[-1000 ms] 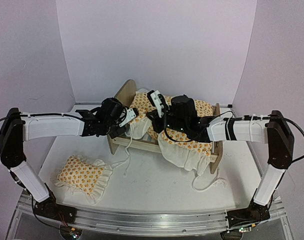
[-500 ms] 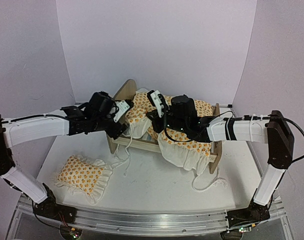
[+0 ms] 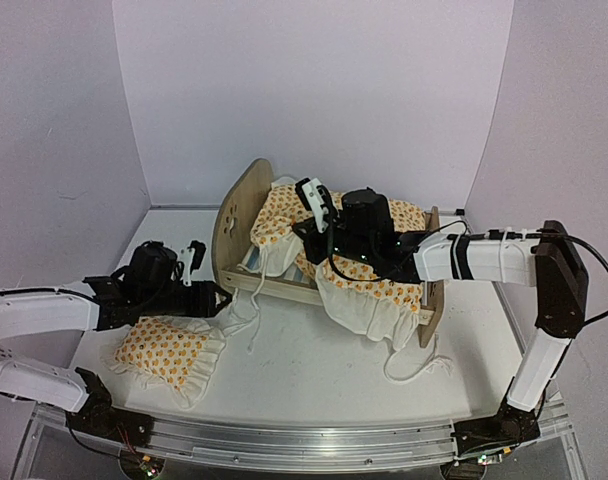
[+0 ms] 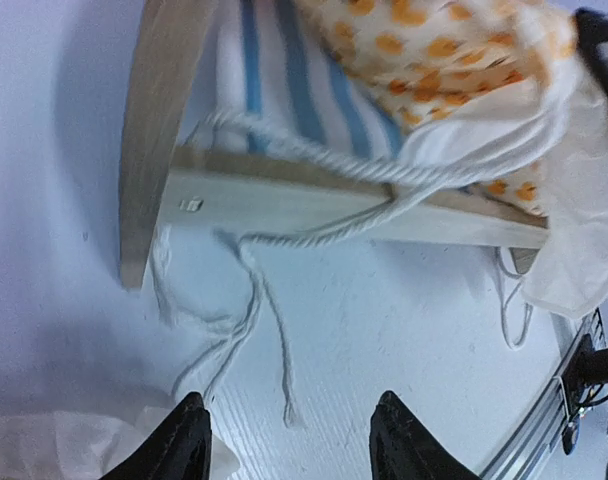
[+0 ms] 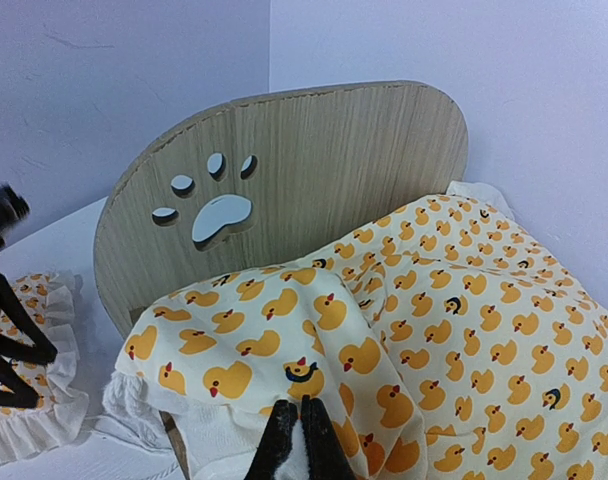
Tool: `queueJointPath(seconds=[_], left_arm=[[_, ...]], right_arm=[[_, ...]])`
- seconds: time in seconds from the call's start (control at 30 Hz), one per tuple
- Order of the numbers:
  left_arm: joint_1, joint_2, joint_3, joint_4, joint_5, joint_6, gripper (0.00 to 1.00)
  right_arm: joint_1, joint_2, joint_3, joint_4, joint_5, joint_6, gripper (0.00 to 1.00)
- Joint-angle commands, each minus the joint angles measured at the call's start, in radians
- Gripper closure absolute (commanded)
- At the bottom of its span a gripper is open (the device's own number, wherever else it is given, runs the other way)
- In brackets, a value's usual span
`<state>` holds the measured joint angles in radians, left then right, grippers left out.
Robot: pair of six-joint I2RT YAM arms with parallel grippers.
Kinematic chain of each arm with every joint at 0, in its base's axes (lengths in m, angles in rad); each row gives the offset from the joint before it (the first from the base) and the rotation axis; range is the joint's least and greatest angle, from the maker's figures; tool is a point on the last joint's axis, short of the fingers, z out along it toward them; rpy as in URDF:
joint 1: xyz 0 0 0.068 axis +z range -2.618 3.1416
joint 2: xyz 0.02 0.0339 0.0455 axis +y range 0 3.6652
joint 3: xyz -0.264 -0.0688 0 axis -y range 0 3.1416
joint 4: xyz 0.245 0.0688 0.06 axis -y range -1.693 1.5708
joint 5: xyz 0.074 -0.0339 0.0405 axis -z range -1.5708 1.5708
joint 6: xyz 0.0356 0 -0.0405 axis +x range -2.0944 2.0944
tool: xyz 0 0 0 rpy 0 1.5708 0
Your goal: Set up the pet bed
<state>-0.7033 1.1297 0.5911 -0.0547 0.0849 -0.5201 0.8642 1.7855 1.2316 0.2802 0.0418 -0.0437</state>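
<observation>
- Evidently the right gripper [image 5: 299, 440] has its fingers pressed together on a fold of the duck-print blanket [image 5: 464, 300], presumably to pull it along the striped mattress [image 4: 264, 70].
- That pinch sits near the headboard [image 5: 284, 170], where the cloth lies bunched rather than flat.
- The left gripper [image 4: 299, 450] hangs spread and empty, over the loose cords by the bed's near left corner, just beside the ruffled pillow [image 3: 169, 348], probably to take a cord.
- The pet bed [image 3: 239, 205] stands centred toward the far edge, with the blanket spilling over its near rail and loose cords [image 4: 254, 300] trailing beside it.
</observation>
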Motion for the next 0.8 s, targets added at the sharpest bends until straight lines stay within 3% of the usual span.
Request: queueJointPath(seconds=[0.0,0.2,0.4,0.77], left_arm=[[-0.009,0.077,-0.037,0.228,-0.028,-0.259,0.5],[-0.11,0.212,0.029,0.245,-0.321,-0.144,0.51],[-0.158,0.352,0.063,0.257,-0.503,-0.184,0.65],[-0.149,0.556,0.109,0.315,-0.457,-0.232,0.58]], right_arm=[[-0.005,-0.025,0.055,0.018,-0.008,0.032,1.0],[-0.005,-0.024,0.058,0.014,-0.02,0.036,1.0],[-0.005,-0.021,0.06,0.013,-0.028,0.036,1.0],[-0.004,-0.027,0.052,0.016,-0.026,0.036,1.0]])
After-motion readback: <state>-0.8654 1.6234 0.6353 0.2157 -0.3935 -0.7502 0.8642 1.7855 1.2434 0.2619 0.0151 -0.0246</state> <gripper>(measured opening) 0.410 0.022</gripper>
